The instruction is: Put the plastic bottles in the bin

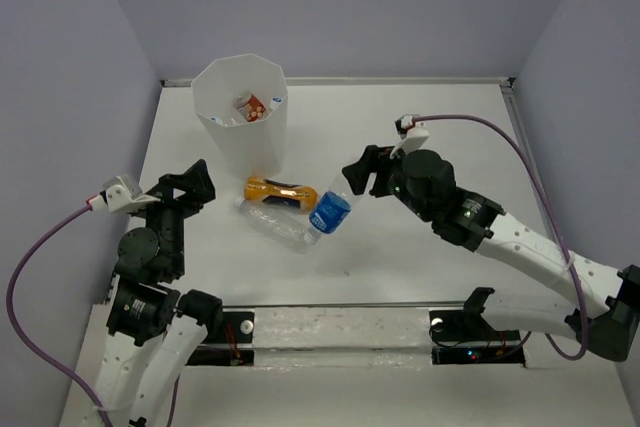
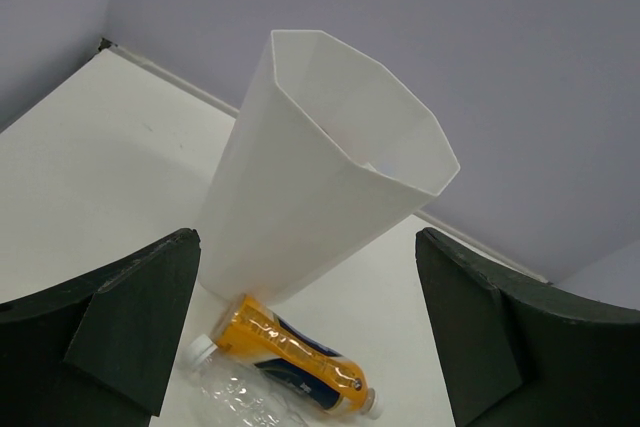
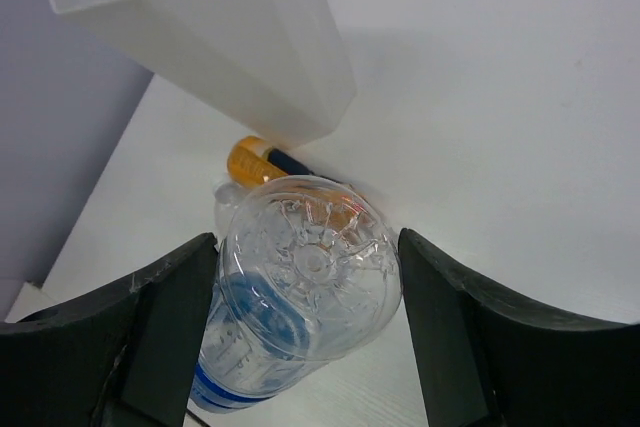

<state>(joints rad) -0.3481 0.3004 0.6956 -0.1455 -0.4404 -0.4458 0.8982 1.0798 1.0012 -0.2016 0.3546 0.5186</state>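
The right pincer point(image 3: 305, 240) is seen with its jaws set wide on either side of the clear base of the blue-labelled bottle point(image 1: 330, 212). They are already pressing on it, as the pads are seen right at the plastic. The left pincer point(image 2: 307, 237) is held open and empty, pointed at the bin point(image 1: 245, 147). The blue-labelled bottle is held tilted well above the surface point(image 1: 420, 277), and its far end hangs above a clear bottle point(image 1: 270, 222) lying flat. An orange bottle point(image 1: 280, 190) lies just beside the clear one, near the foot of the bin. Something orange-red is visible at the bottom of the bin, but it is too small to be identified. Several risks are judged to follow from here. The bottle is taken only near its base, where the plastic is round and slick, so it may be squeezed out of the jaws or left to swing cap-down as it is carried. If the grip is made too firm, the thin wall may be crushed and the hold lost. If the bottle falls, the clear bottle beneath it may be nudged and sent rolling, perhaps carrying the orange bottle with it. The bin is tall and narrower at its foot than at its rim, so it could be tipped if the rim is struck by the bottle or the arm. A release made short of the rim would drop the bottle outside.
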